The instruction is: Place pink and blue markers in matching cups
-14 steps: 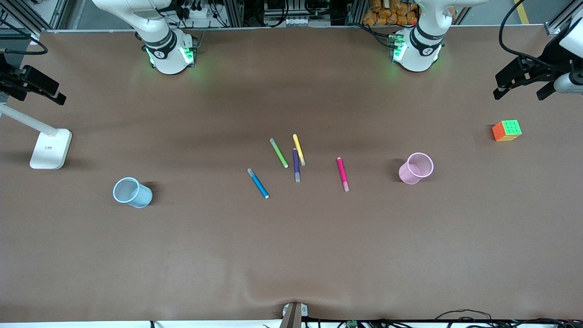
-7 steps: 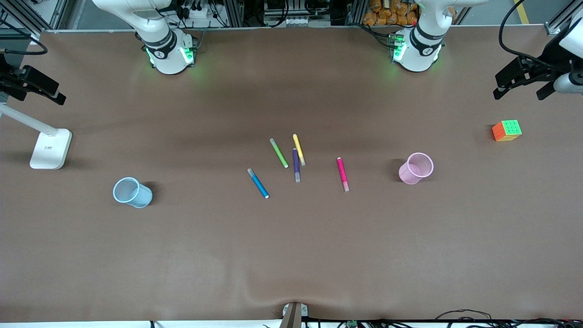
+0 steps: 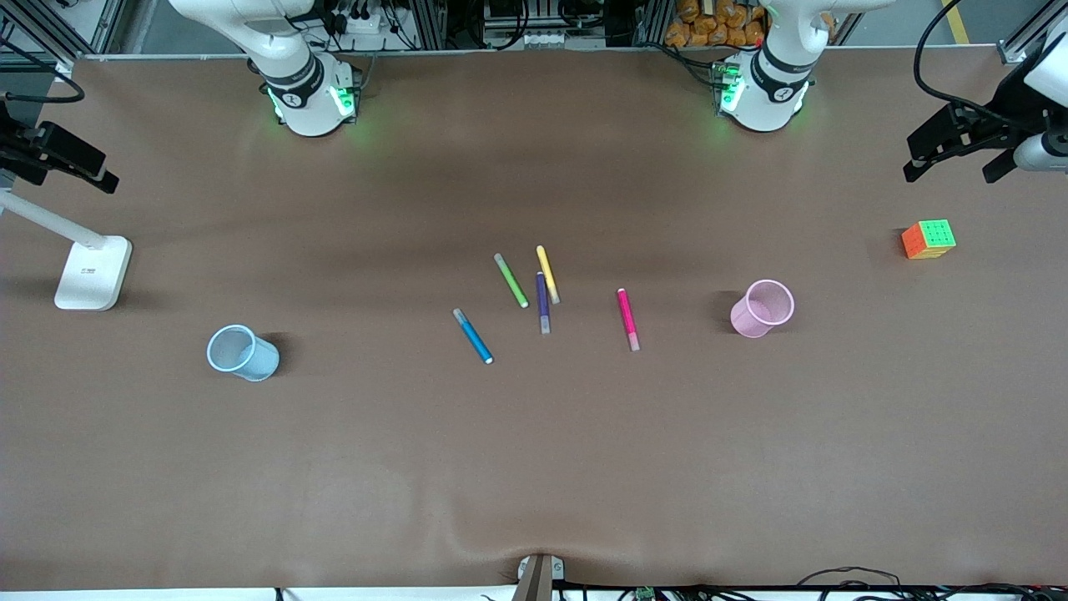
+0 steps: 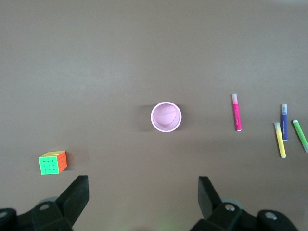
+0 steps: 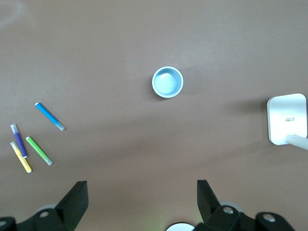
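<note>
The pink marker (image 3: pixel 627 319) lies flat mid-table, a short way from the upright pink cup (image 3: pixel 763 309) toward the right arm's end. The blue marker (image 3: pixel 472 335) lies toward the right arm's end of the pen cluster, well apart from the blue cup (image 3: pixel 242 353). My left gripper (image 4: pixel 143 178) hangs open and empty high over the table, with the pink cup (image 4: pixel 166 116) and pink marker (image 4: pixel 237 112) below it. My right gripper (image 5: pixel 141 182) is likewise open and empty, high above the blue cup (image 5: pixel 167 82) and blue marker (image 5: pixel 49 116). Both grippers show in the front view.
Green (image 3: pixel 511 280), yellow (image 3: pixel 546 274) and dark purple (image 3: pixel 543 302) pens lie between the two task markers. A colour cube (image 3: pixel 928 239) sits near the left arm's end. A white lamp base (image 3: pixel 92 273) stands at the right arm's end.
</note>
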### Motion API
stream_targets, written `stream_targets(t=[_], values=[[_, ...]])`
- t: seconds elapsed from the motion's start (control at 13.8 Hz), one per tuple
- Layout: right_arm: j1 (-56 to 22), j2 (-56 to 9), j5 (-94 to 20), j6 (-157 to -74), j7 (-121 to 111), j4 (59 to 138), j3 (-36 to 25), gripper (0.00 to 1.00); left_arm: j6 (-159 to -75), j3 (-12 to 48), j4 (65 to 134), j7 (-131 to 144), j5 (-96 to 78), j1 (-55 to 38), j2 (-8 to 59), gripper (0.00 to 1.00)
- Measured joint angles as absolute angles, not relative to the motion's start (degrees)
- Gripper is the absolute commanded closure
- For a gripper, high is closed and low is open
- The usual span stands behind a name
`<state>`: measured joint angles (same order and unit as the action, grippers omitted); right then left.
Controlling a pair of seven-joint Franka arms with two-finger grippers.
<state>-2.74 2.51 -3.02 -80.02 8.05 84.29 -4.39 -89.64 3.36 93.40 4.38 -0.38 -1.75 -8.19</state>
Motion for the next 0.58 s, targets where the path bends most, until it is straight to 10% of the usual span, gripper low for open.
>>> stream_targets(t=[0.58], values=[[-2.72, 1.26, -3.12, -80.13, 8.04, 84.30, -4.12, 0.00, -89.63, 3.34, 93.39, 4.38, -0.38, -1.75, -8.19, 0.00]])
